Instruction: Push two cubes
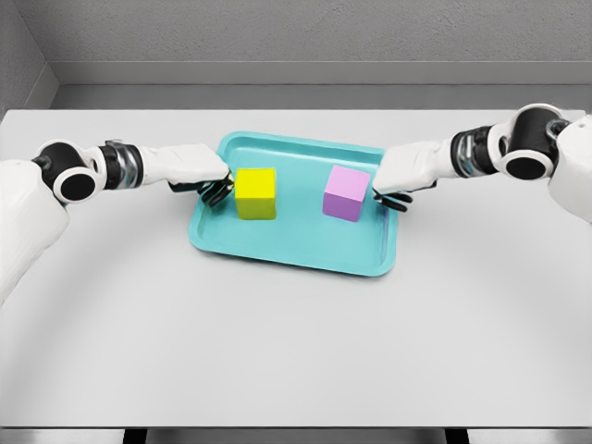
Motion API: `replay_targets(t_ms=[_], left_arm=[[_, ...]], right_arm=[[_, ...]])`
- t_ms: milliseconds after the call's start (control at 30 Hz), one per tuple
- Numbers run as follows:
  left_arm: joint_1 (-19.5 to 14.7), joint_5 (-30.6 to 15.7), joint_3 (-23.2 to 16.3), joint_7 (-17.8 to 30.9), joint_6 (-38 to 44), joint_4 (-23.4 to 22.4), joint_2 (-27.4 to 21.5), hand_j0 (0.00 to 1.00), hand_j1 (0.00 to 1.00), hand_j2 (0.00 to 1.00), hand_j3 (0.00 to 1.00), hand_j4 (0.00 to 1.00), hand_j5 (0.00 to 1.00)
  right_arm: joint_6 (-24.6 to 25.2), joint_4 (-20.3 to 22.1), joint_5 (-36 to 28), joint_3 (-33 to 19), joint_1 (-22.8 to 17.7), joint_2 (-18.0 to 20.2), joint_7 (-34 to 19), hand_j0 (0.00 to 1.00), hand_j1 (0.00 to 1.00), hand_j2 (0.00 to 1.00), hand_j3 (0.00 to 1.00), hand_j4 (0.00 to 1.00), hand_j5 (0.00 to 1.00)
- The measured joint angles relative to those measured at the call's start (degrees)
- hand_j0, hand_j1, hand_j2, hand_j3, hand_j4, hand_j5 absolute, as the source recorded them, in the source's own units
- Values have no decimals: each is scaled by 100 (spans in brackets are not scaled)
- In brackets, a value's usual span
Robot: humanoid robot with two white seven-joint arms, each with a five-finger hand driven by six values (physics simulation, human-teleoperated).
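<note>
Grey table (296, 351), teal tray (277, 245): curled fingers (215, 191) touch yellow cube (256, 193); right hand's (400, 178) beside pink cube (346, 193).

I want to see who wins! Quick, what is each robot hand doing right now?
Left robot hand: fingers curled, holding nothing, right beside the yellow cube.
Right robot hand: fingers curled, holding nothing, right beside the pink cube.

One head view looks down and forward from above the desk (296, 351), at middling range. It takes in the whole desk top, the back wall (305, 32), and both arms entering from the sides.
</note>
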State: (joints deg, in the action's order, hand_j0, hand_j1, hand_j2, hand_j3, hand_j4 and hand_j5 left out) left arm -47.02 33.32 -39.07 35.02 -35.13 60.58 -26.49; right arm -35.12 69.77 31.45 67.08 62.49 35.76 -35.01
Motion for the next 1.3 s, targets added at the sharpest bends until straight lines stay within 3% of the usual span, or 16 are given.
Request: replay_targets(t_ms=[200, 433, 767, 1167, 1267, 1300], left_arm=[[-167, 180, 4, 10, 12, -309, 226, 7, 7, 7, 7, 7, 7], [-167, 56, 22, 21, 136, -505, 395, 7, 7, 7, 7, 7, 7], [-185, 221, -51, 1, 37, -546, 441, 7, 7, 7, 7, 7, 7], [-132, 159, -106, 0, -1, -220, 380, 9, 9, 9, 9, 9, 9], [-123, 53, -183, 0, -1, -9, 297, 12, 12, 12, 12, 12, 12], [-114, -17, -205, 0, -2, 78, 227, 18, 18, 18, 18, 18, 18]], right_arm=[[0, -228, 128, 231, 88, -209, 0, 9, 9, 9, 9, 9, 9], [2, -479, 154, 366, 255, -562, 0, 9, 9, 9, 9, 9, 9], [1, -786, 197, 350, 290, -564, 0, 9, 9, 9, 9, 9, 9], [1, -874, 177, 76, 299, -587, 0, 9, 9, 9, 9, 9, 9], [1, -937, 179, 11, 299, -592, 0, 9, 9, 9, 9, 9, 9], [1, -947, 178, 0, 299, -591, 0, 9, 9, 9, 9, 9, 9]])
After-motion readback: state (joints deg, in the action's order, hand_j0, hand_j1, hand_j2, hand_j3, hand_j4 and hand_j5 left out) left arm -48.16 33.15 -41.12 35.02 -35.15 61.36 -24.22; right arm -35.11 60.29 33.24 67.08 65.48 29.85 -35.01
